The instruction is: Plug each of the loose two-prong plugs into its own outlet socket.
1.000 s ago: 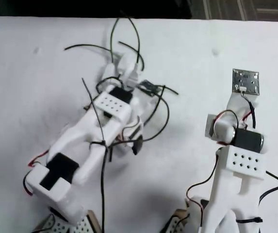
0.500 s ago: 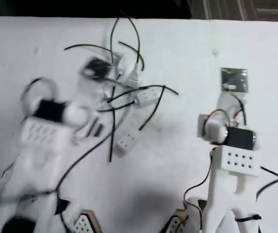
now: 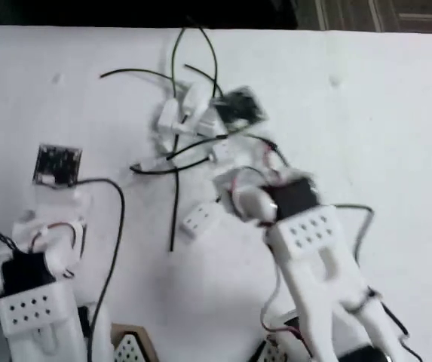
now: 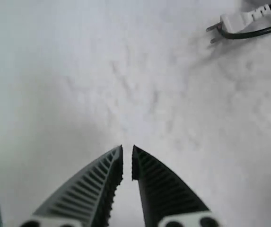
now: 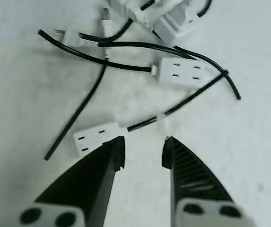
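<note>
Three white outlet sockets (image 5: pixel 180 73) lie mid-table; the nearest socket (image 3: pixel 200 217) runs near-left to far-right just beside the right gripper (image 5: pixel 142 142), jaws moderately apart. One plug (image 4: pixel 234 21) points left toward the left gripper (image 4: pixel 127 149), jaws nearly together.

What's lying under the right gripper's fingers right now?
A white outlet socket with its black cord, on the white table. One finger covers one corner of the socket; the rest shows.

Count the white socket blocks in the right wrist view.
3. The nearest socket block lies beside the right gripper, a second among the black cords beyond, a third farther off, partly cut off. More may be hidden.
</note>
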Tool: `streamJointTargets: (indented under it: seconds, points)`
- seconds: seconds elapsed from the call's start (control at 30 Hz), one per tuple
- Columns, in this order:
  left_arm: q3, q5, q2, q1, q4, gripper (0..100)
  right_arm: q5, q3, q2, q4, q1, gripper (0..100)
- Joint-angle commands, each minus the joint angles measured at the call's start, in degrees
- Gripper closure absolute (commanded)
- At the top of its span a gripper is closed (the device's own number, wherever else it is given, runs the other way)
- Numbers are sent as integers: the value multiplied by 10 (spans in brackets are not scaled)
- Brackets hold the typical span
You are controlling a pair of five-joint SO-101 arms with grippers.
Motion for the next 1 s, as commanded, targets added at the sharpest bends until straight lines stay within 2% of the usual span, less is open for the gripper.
streamJointTargets:
  seconds: [0.0, 0.2, 0.4, 0.63, 0.97]
  points:
    - [53, -2, -53, -5, -19, 946, -34, -90, 94, -34, -40, 864]
    - [117, -3, -114, -3, -16, 943, 10, -172, 264, -109, -62, 861]
    - [128, -3, -129, -5, -15, 943, 135, -269, 418, -116, -60, 861]
    - [137, -4, -131, -6, -16, 943, 292, -360, 527, -116, -46, 863]
    - [145, -4, -131, -6, -17, 943, 367, -476, 645, -116, -7, 874]
